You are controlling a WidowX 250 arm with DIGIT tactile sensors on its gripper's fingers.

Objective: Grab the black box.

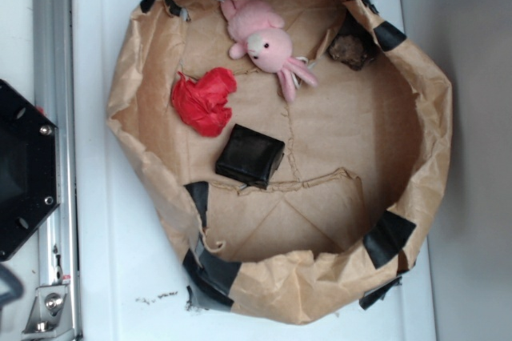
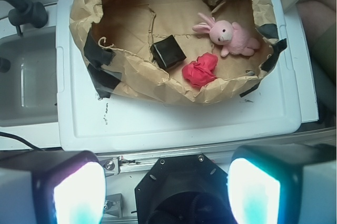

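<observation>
While my gripper [image 2: 166,187] hangs wide apart and empty, well back from the paper bag [image 1: 144,77], the black box [image 1: 250,155] lies flat on the bag floor, just beside the red wad [image 1: 205,101]. Risk: a finger snags the crumpled rim or pinches the wad too. Wrist view shows my fingers [image 2: 76,195]; exterior doesn't.

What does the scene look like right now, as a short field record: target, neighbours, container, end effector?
target: black box, flat on the bag floor, untouched
nearest neighbour: red wad, close beside it
other items: pink plush bunny; dark brown lump at the bag wall
container: paper bag, rolled down, on a white lid
end effector: open, well short of the bag, holding nothing
</observation>
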